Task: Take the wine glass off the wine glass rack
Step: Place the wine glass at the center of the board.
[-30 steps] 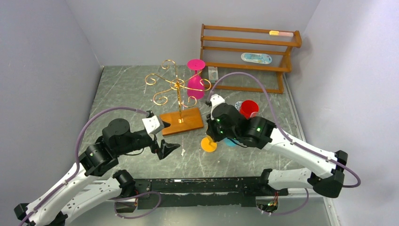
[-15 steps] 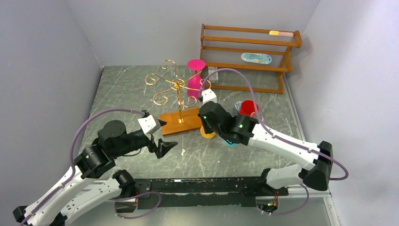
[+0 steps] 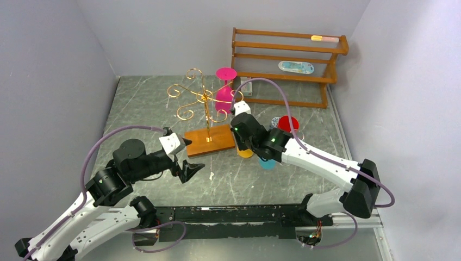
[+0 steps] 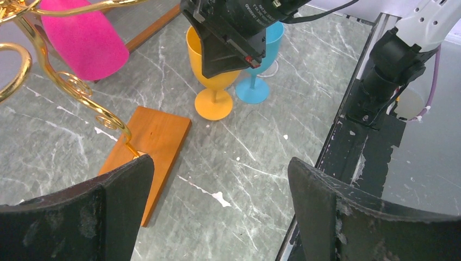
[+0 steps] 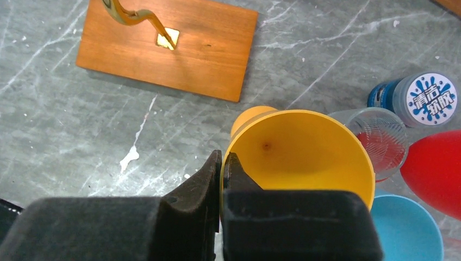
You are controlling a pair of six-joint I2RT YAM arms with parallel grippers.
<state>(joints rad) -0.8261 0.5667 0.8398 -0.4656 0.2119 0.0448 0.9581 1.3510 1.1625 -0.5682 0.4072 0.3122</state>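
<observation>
The gold wire rack point(image 3: 191, 92) stands on its orange-brown wooden base point(image 3: 217, 142) at mid table. A pink wine glass point(image 3: 224, 99) hangs upside down from a right-hand arm; it also shows in the left wrist view point(image 4: 81, 38). My right gripper point(image 5: 223, 160) is shut on the rim of a yellow wine glass point(image 5: 304, 147), one finger inside the bowl and one outside. That glass point(image 4: 215, 81) is upright just right of the base point(image 4: 149, 147), its foot at table level. My left gripper point(image 4: 220, 163) is open and empty, high over the table in front of the base.
A blue glass point(image 4: 253, 89) stands just right of the yellow one. A red glass point(image 5: 435, 163), a clear cup point(image 5: 380, 133) and a blue capped bottle point(image 5: 429, 98) crowd the right. A brown slatted shelf point(image 3: 288, 60) stands at the back right.
My right gripper has carried the yellow glass back, close to the rack's base. The left arm shifted slightly at first, then held still.
</observation>
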